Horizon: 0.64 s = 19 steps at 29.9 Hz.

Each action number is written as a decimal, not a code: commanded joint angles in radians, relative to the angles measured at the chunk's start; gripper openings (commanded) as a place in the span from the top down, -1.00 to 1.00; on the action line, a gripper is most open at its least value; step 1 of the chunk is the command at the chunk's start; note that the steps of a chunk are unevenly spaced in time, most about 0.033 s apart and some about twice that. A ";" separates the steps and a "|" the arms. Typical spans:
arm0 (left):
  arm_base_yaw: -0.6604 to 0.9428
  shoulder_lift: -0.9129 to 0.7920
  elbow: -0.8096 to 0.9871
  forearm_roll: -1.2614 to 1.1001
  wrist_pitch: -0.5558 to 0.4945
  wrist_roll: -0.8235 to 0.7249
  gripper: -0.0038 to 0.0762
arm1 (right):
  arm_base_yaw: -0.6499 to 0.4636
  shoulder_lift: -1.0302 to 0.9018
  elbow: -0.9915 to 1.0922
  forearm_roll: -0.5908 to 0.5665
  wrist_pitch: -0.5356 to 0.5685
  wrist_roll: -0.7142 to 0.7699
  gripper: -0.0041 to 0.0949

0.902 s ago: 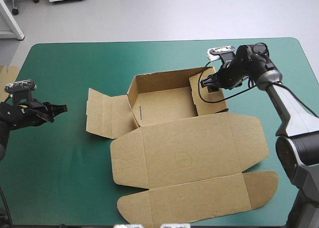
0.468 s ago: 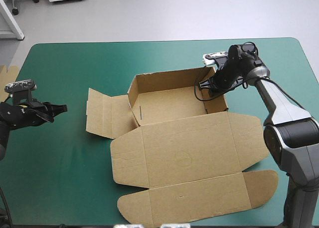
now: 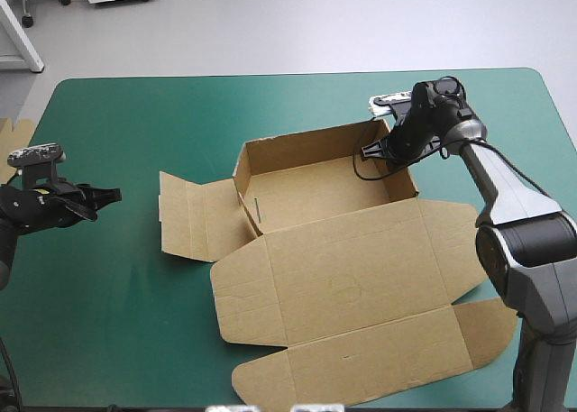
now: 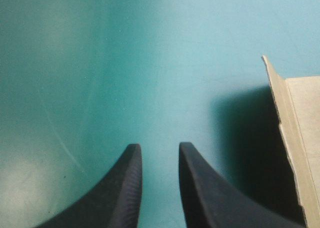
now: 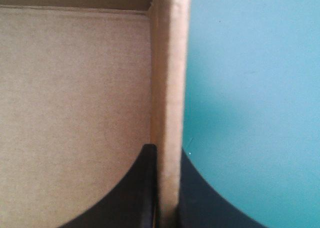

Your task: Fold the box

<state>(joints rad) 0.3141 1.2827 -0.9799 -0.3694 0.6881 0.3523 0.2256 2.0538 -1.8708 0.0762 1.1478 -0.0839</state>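
As wrist view reveals, right jaws clamp box (image 5: 170,63).

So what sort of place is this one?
Probably a robot lab bench: a teal-green table, a half-folded brown box on it, the right gripper shut on its wall, the left gripper open.

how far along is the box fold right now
Done: the box has its far and side walls standing, so it forms a tray. In hand: the right gripper is shut on the right wall. To do: the left side flap and the lid lie flat. The left gripper hovers apart from the board, jaws open.
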 commanded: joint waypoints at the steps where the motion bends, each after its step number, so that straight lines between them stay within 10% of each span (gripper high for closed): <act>1: -0.006 -0.028 -0.026 -0.028 -0.047 0.007 0.44 | -0.006 -0.060 -0.028 -0.029 -0.061 0.010 0.92; 19: -0.006 -0.028 -0.026 -0.028 -0.058 0.020 0.93 | -0.026 -0.123 -0.093 -0.029 -0.057 -0.007 0.95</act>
<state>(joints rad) 0.3141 1.2827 -0.9799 -0.3699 0.6826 0.3678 0.2056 2.0292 -1.9228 0.0467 1.1224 -0.0864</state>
